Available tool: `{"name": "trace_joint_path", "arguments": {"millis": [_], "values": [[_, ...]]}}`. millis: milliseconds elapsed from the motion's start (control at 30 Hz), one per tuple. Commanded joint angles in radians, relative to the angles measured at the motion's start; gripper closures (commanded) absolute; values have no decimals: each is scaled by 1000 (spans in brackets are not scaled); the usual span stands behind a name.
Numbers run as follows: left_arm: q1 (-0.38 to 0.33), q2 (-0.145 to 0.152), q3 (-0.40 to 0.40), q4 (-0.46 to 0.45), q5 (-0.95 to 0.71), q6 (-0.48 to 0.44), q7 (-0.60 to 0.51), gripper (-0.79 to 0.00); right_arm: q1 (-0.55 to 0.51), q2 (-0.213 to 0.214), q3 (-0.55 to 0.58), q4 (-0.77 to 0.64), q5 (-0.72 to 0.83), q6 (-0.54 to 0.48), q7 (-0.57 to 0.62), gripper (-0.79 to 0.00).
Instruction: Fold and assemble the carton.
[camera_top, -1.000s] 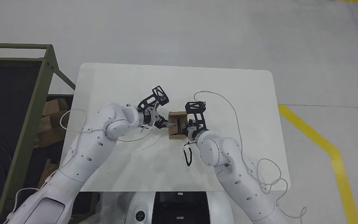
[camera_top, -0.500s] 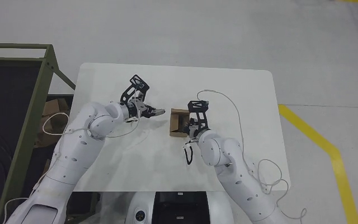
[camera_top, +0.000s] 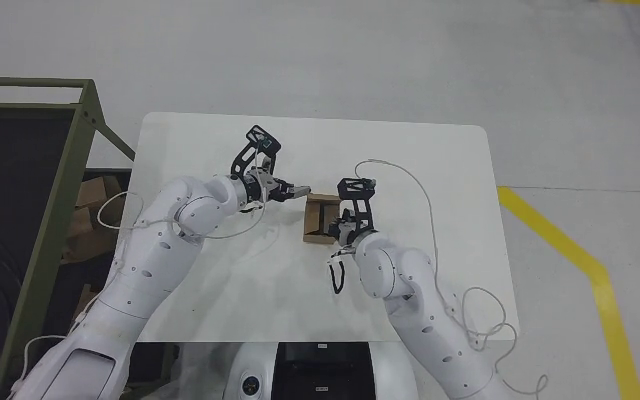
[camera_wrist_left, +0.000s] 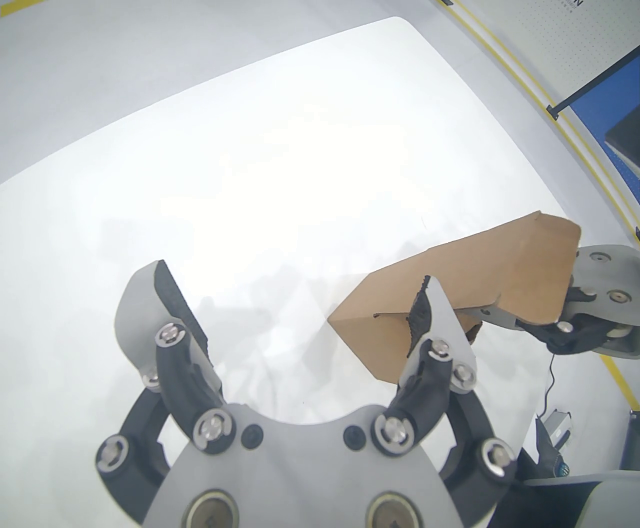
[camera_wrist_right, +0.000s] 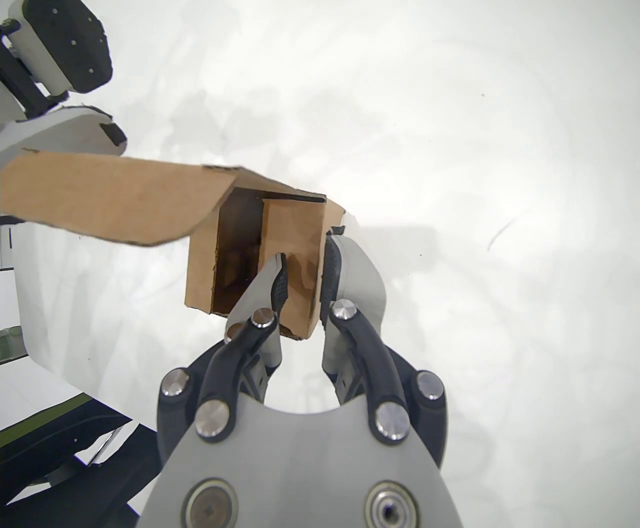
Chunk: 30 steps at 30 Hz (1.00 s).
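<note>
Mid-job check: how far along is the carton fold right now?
Done: the carton is popped open into a box shape held above the table. In hand: the right gripper clamps one wall, steadying it; the left gripper is open beside the carton, gripping nothing. Left: the long flap sticks out unfolded and that end is open, so the flaps have yet to be closed.

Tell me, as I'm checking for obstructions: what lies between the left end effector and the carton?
Nothing: the top view shows the left end effector right beside the carton, only bare table between.
</note>
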Motion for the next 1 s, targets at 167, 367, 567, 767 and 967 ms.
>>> {"name": "trace_joint_path", "arguments": {"millis": [167, 367, 567, 767, 967], "values": [[-6, -3, 5, 8, 1, -3, 0, -785, -37, 4, 9, -79, -26, -2, -6, -286], [-13, -7, 14, 10, 7, -3, 1, -785, -61, 4, -19, -143, -43, -23, -12, -197], [-18, -10, 18, 11, 7, -6, 2, -785, -27, -7, -63, -104, -51, -18, -14, -182], [-18, -12, 18, 16, 7, -9, 5, -785, 15, -21, -96, -53, -62, 3, -9, -175], [-20, -13, 18, 23, 4, -15, 1, -785, 43, -31, -122, -17, -108, 39, 10, -163]]}}
